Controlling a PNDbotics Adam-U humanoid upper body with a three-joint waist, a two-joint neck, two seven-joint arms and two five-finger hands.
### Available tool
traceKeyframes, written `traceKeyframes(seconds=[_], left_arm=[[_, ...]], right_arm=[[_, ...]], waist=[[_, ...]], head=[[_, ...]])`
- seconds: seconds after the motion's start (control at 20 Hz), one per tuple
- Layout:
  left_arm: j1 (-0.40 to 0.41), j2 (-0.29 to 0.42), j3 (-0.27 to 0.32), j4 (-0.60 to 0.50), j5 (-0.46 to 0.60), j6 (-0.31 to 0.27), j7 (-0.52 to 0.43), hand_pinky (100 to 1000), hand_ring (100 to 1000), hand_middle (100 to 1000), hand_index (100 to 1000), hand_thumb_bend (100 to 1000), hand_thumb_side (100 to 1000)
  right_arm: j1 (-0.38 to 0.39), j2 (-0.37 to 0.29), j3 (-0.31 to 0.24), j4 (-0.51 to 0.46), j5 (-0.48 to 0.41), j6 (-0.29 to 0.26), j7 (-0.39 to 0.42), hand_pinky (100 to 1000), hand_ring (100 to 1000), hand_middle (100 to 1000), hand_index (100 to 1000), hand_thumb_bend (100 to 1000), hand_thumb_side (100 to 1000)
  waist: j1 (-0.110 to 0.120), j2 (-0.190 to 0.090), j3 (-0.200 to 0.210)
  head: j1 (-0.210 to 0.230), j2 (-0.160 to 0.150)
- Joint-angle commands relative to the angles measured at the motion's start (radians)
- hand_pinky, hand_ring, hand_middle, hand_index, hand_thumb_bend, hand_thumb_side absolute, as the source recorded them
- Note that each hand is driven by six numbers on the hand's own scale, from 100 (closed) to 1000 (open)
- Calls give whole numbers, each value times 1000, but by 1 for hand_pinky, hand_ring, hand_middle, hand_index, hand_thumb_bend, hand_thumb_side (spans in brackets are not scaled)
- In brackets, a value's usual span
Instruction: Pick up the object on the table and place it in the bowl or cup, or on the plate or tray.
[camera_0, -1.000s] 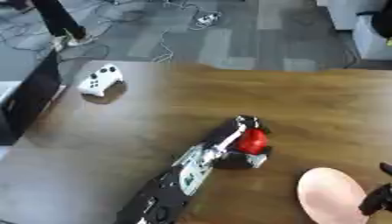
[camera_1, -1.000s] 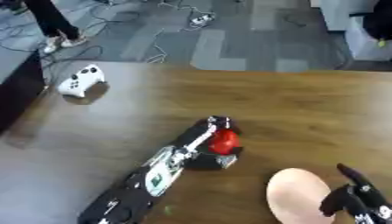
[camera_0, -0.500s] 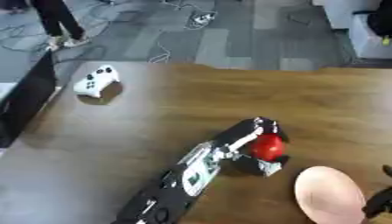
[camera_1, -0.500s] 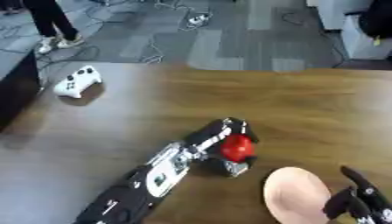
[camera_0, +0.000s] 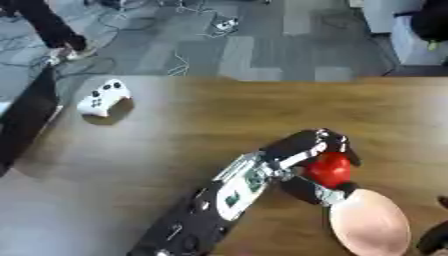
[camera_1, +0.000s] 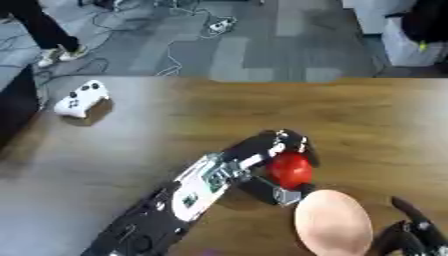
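A round red object (camera_0: 329, 169) is held just above the wooden table (camera_0: 175, 135), with my left hand (camera_0: 306, 150) shut round it. The hand's arm comes in from the lower left. Just right and below it lies a pale pink oval plate (camera_0: 369, 225); the red object hangs at the plate's upper left rim. At the lower right corner my right hand (camera_1: 411, 235) hovers, its dark fingers pointing up and straight, holding nothing.
A white game controller (camera_0: 102, 97) lies at the table's far left. A dark box edge (camera_0: 22, 125) borders the left side. Beyond the table's far edge is grey floor with cables.
My left hand has carried the red object to the right and nearer, up to the pink plate's edge. The camera has tilted a little. The right hand has stayed low at the right.
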Motion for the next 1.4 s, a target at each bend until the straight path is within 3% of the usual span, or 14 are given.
traceKeyframes(seconds=[0.05, 0.9, 1.4], left_arm=[[-32, 0, -12, -36, 4, -6, -27, 100, 330, 508, 673, 100, 109], [-26, 5, -29, 3, -124, -77, -36, 100, 341, 508, 668, 100, 112], [-16, 13, -28, 33, -236, -119, -5, 100, 308, 509, 668, 100, 120]], right_arm=[[5, -6, -9, -12, 17, -4, -11, 538, 563, 554, 1000, 100, 866], [-16, -2, -8, -15, 34, -8, -11, 540, 563, 555, 1000, 100, 873], [-25, 14, -6, -19, 52, -13, -10, 541, 564, 555, 1000, 100, 898]], waist=[[-1, -19, -5], [18, 10, -53], [15, 35, -76]], head=[[-3, -10], [8, -23], [35, -63]])
